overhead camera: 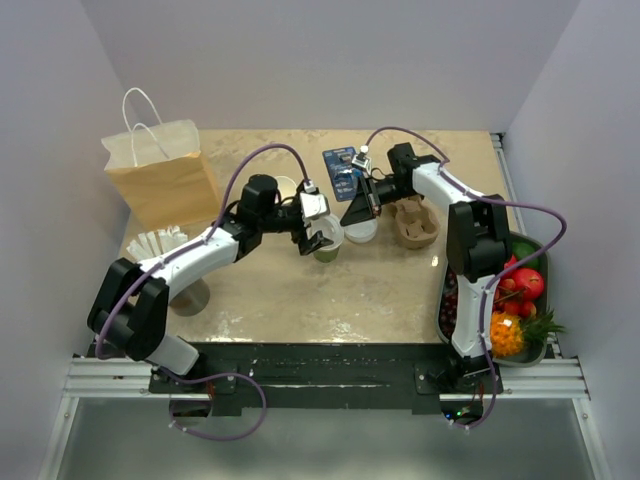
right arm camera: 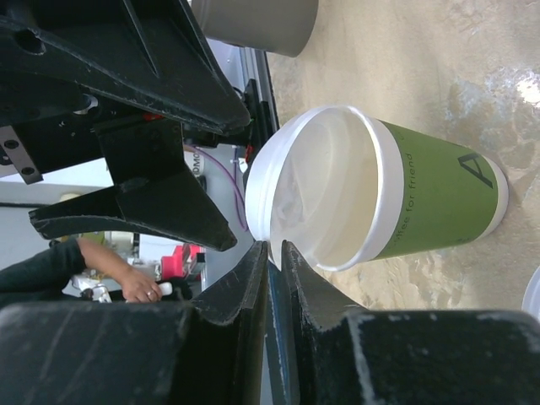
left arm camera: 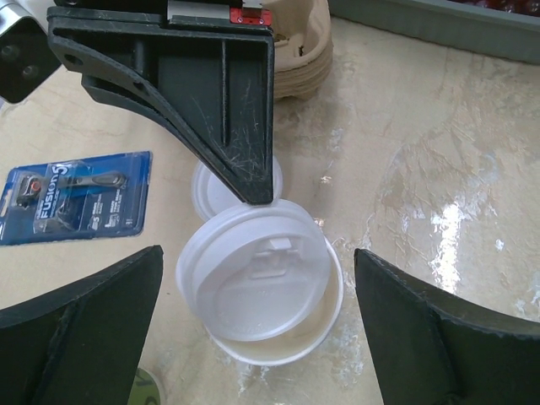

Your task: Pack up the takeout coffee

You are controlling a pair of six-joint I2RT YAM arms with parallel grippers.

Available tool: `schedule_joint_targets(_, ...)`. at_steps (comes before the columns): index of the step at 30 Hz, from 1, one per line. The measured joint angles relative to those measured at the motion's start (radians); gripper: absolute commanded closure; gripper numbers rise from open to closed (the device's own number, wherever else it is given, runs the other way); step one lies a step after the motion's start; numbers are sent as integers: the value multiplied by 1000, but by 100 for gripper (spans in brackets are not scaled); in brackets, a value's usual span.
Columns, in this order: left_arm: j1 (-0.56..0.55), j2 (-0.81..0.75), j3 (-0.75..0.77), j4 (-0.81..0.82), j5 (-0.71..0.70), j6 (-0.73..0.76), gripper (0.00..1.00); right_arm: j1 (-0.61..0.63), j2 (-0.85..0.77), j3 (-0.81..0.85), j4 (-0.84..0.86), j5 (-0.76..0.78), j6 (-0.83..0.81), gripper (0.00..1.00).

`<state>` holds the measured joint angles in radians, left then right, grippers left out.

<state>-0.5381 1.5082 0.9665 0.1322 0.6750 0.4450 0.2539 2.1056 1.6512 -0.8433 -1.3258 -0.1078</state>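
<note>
Two left gripper fingers are spread wide, the takeout coffee standing untouched between them. The right gripper is nearly closed at the tilted lid rim (whether pinching it cannot be told). Light, crushable paper is judged; mid-body should be gripped gently.

The paper cup has an olive-green body with dark lettering and a cream band under the rim; its lid is translucent white. The razor pack is blue with white lettering. The table is beige, marbled with pale streaks. The paper bag is brown with white handles, and the cup carrier is tan.
</note>
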Motion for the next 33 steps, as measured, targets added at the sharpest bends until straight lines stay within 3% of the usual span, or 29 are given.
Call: schedule_joint_targets(33, -2, 56, 13, -62, 20, 4, 7, -2, 68, 38, -2, 30, -1, 77)
